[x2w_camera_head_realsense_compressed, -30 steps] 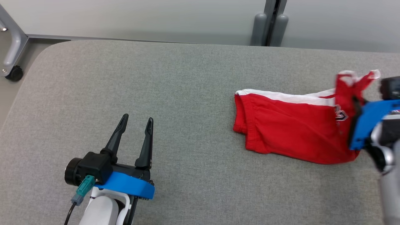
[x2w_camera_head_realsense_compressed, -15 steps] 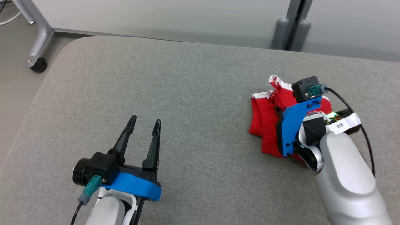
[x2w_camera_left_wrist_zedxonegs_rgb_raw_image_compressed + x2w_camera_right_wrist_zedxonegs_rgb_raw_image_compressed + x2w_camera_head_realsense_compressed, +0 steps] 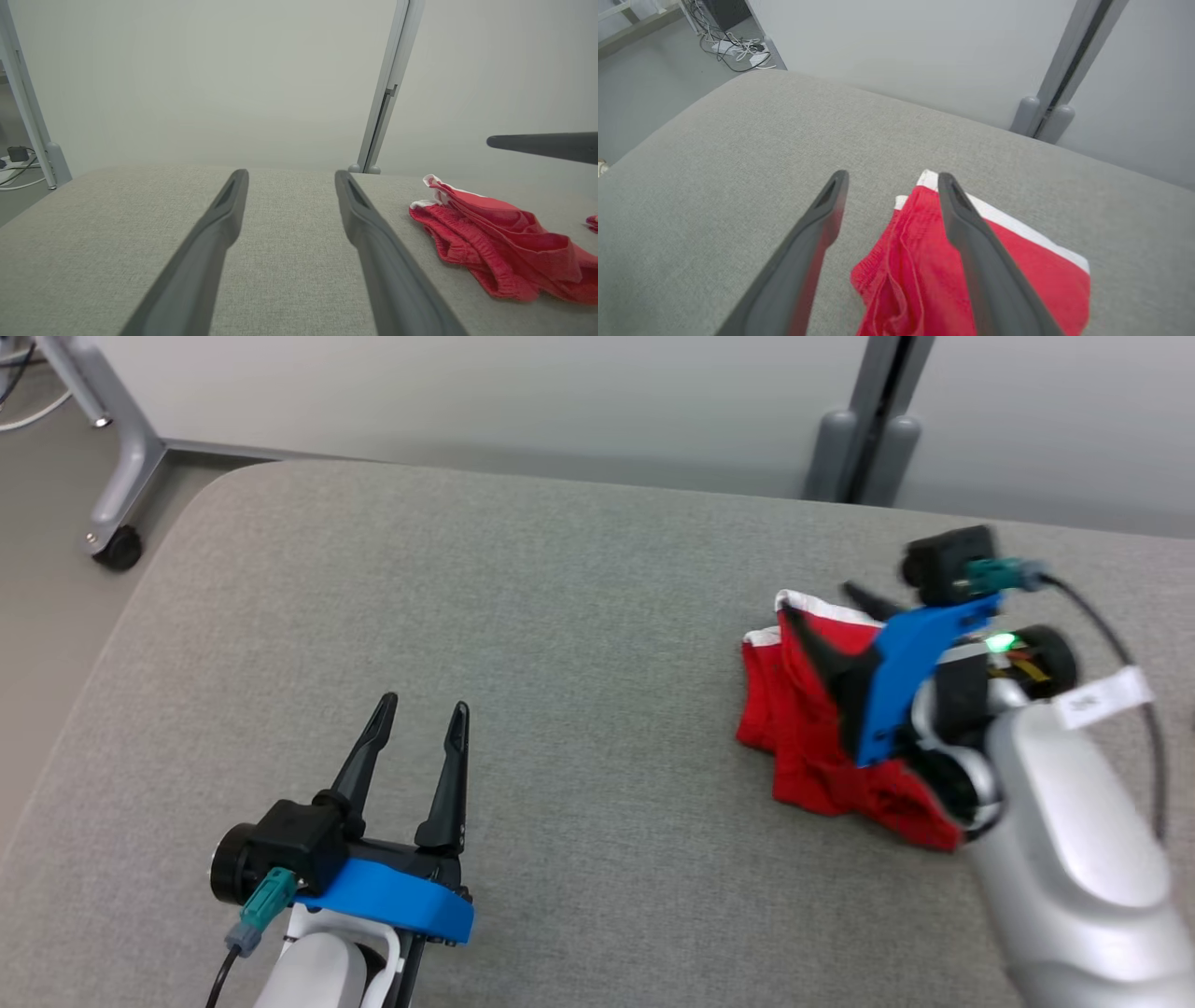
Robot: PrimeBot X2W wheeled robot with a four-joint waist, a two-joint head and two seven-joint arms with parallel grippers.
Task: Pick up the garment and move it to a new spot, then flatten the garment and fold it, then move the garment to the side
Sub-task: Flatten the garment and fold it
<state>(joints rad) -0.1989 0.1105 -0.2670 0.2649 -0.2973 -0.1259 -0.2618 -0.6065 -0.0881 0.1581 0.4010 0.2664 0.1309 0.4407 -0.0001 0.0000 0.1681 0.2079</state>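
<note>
The garment (image 3: 808, 747), red shorts with white trim, lies folded over on itself on the grey padded table (image 3: 560, 616) at the right. My right gripper (image 3: 822, 602) is open just above the garment's far left corner, with nothing between its fingers. In the right wrist view the garment (image 3: 906, 252) lies under and between the spread fingers of the right gripper (image 3: 893, 176). My left gripper (image 3: 423, 705) stands open at the lower left, well away from the cloth. The left wrist view shows the left gripper (image 3: 290, 173) open over bare table, with the garment (image 3: 490, 233) off to its right.
A metal frame leg with a castor (image 3: 117, 546) stands on the floor beyond the table's far left corner. A grey post (image 3: 859, 448) rises against the wall behind the table. Loose cables (image 3: 738, 46) lie on the floor past the table's edge.
My right gripper has opened and let go of the garment, which now lies folded on the table, its right end brought over to the left. The camera has shifted. The left gripper has kept still.
</note>
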